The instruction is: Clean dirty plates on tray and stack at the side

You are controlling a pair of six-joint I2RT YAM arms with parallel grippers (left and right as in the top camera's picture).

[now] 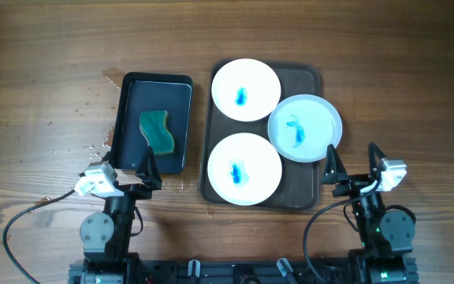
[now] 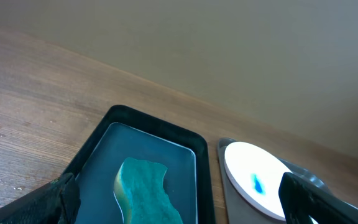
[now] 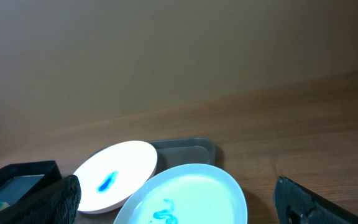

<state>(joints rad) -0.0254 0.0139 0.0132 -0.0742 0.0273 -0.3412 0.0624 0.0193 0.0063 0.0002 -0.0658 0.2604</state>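
Note:
Three white plates lie on the dark brown tray [image 1: 304,80], each with a blue smear: a far plate [image 1: 246,89], a near plate [image 1: 244,169] and a right plate [image 1: 305,128] that overhangs the tray's right rim. In the right wrist view the right plate [image 3: 191,193] and the far plate [image 3: 117,174] show. In the left wrist view the far plate [image 2: 257,183] shows. My left gripper [image 1: 145,170] is open and empty at the near end of the black tray. My right gripper [image 1: 355,170] is open and empty just near-right of the right plate.
A black glossy tray [image 1: 154,122] with a green sponge [image 1: 159,132] lies left of the brown tray; it shows in the left wrist view [image 2: 135,155] with the sponge [image 2: 148,193]. Small water drops speckle the wood left of it.

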